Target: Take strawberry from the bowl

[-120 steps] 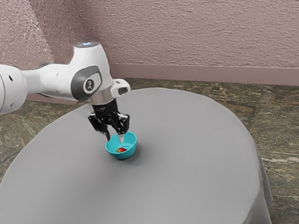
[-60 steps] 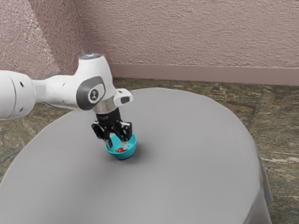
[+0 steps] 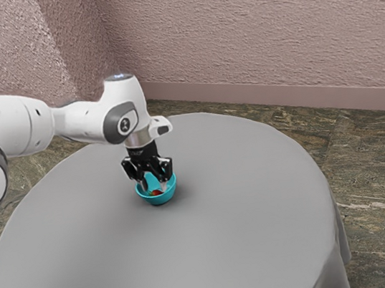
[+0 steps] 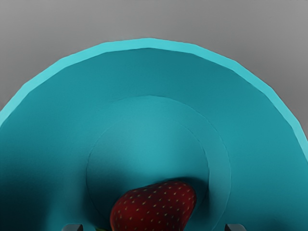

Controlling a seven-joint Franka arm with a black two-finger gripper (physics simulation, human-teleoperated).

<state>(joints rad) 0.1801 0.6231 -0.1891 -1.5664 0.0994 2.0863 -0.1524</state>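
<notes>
1. The gripper (image 3: 154,188) is wide open and points downward, with its fingertips at the opening of the bowl (image 3: 160,201).
2. The strawberry (image 4: 154,209) is inside the bowl, lying on its side at the bottom. It is red, with small pale seeds, and a bit of green is visible at one end.
3. In the wrist view, the two fingertips are well apart, one on each side of the strawberry. Between each fingertip and the fruit there is a free gap, so the gripper is holding nothing.
4. The bowl is turquoise and round, and it stands upright on the table (image 3: 235,232). Its rim is lighter than its inner wall, and a dark shadow lies beside the strawberry.
5. The table is round and is covered with a smooth grey cloth, which hangs down at the edge.
6. The white arm (image 3: 77,123) comes from the exterior view's left and reaches over the table. Behind it are a rough pinkish wall (image 3: 255,26) and a brown-grey stone floor (image 3: 372,182).
</notes>
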